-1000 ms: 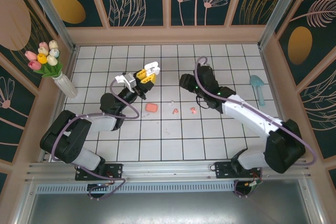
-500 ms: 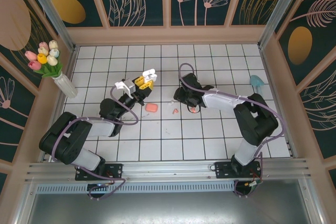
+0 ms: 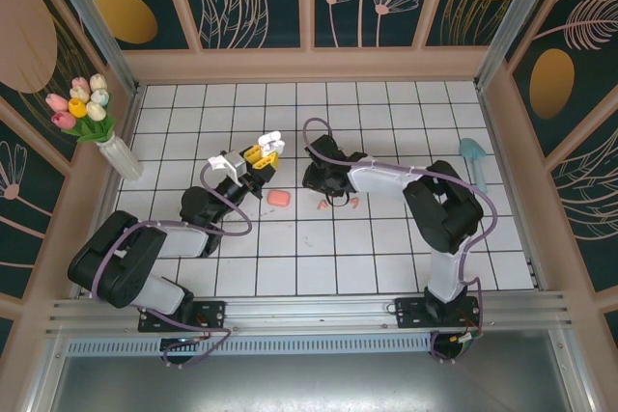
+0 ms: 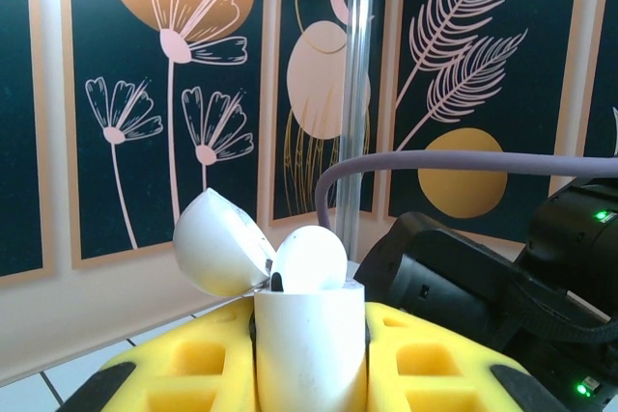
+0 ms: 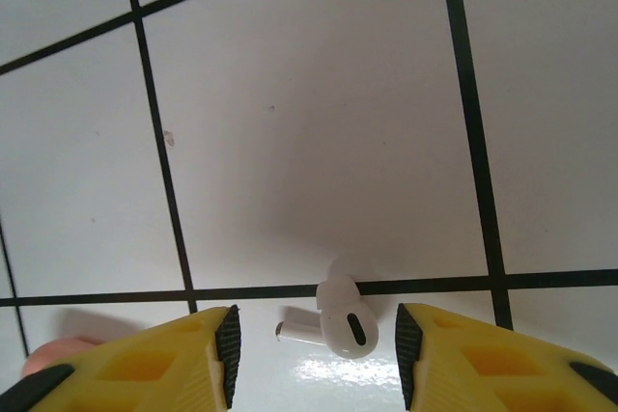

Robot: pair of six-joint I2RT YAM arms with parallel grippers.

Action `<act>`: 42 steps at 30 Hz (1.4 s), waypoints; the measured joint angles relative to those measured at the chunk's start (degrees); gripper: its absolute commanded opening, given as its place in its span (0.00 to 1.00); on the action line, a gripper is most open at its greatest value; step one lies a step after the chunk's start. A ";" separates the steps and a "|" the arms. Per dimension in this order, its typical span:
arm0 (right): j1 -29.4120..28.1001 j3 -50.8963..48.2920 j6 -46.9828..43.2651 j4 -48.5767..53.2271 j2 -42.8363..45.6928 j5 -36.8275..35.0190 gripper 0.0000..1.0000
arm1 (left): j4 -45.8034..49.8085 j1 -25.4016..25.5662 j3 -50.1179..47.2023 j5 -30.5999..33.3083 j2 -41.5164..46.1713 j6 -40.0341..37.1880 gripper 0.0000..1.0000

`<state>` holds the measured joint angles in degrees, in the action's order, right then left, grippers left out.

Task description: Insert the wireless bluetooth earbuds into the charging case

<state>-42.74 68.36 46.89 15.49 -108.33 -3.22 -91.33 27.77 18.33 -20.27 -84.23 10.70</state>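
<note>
My left gripper (image 4: 309,359) is shut on the white charging case (image 4: 309,335), which stands upright with its lid (image 4: 214,243) flipped open; a white rounded shape (image 4: 309,260) rises from its mouth. From above, the case (image 3: 271,137) is held off the floor by the left gripper (image 3: 261,150). My right gripper (image 5: 314,354) is open and points down, with a white earbud (image 5: 343,320) lying on the tile between its fingers (image 5: 174,364), untouched. The right gripper (image 3: 314,178) hangs just right of the case. Two salmon-pink earbuds (image 3: 322,205) (image 3: 354,203) lie on the floor nearby.
A small pink case (image 3: 279,198) lies on the tiles between the arms, its edge (image 5: 43,359) showing at the right wrist view's lower left. A vase of tulips (image 3: 92,113) stands at far left and a blue scoop (image 3: 475,156) at far right. Walls enclose the floor.
The right arm has moved down and slightly left, to just above the tiles. The left gripper has shifted slightly toward the near left with the case.
</note>
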 measured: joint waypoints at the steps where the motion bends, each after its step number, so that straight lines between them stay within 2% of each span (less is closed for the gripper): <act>1: -0.13 0.11 0.02 0.31 -0.28 -0.31 0.47 | 0.00 0.00 -0.04 0.00 0.07 -0.02 0.00; 11: -0.28 0.76 0.63 2.23 -2.25 -1.86 0.40 | 0.00 0.00 -0.28 0.00 0.13 -0.15 0.00; 17: -0.28 3.78 0.17 2.60 -4.52 -2.19 0.32 | 0.00 0.00 -0.35 0.02 0.07 -0.15 0.00; 26: -0.20 5.55 -6.34 4.50 -5.31 -3.02 0.27 | 0.00 0.00 -0.35 0.00 -0.70 -0.04 0.00; 32: 0.09 7.52 -17.16 5.22 -5.49 -3.48 0.27 | 0.00 0.00 -0.35 0.00 -0.87 0.09 0.00; 36: 1.03 11.65 -23.54 6.03 -6.32 -5.20 0.31 | 0.00 0.00 -0.35 0.00 -0.87 0.09 0.00; 40: 3.04 13.97 -24.13 6.67 -6.49 -5.51 0.44 | 0.02 0.00 -0.35 0.02 -0.61 0.11 0.00; 42: 3.72 14.01 -22.29 7.52 -6.49 -5.46 0.45 | 0.00 0.00 -0.35 0.02 -0.17 0.11 0.00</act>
<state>-39.03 82.37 24.60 23.00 -114.83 -8.69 -91.33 27.77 17.98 -20.25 -84.40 10.81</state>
